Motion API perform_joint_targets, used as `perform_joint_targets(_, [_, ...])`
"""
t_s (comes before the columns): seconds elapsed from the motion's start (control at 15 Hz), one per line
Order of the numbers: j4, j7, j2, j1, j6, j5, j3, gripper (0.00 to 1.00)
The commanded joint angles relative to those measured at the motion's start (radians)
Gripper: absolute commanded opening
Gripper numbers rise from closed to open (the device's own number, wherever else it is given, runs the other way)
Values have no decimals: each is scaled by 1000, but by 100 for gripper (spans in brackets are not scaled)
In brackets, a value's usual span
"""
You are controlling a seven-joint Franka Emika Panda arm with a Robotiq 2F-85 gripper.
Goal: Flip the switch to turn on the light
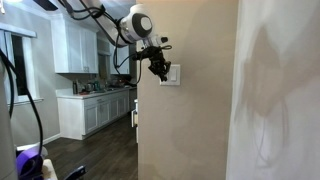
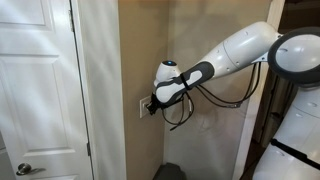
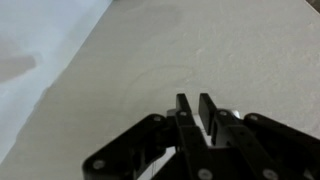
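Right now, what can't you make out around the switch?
Rocker position: the switch is too small in both exterior views, partly covered by the gripper.
Wrist view: fingers and beige wall; switch plate partly hidden behind the fingers.
Contact: whether the fingers touch it is hidden by the gripper body.

Switch plate directly before pincer [image 3: 194,108]
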Motion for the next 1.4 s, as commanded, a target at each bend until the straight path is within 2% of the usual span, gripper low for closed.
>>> perform_joint_targets(0.0, [46, -55, 54, 25, 52, 13, -28, 0])
perform_joint_targets(0.53, [78, -119, 61, 58, 86, 40, -42, 0])
perform_joint_targets(1.33, [93, -94, -1, 60, 41, -36, -33, 0])
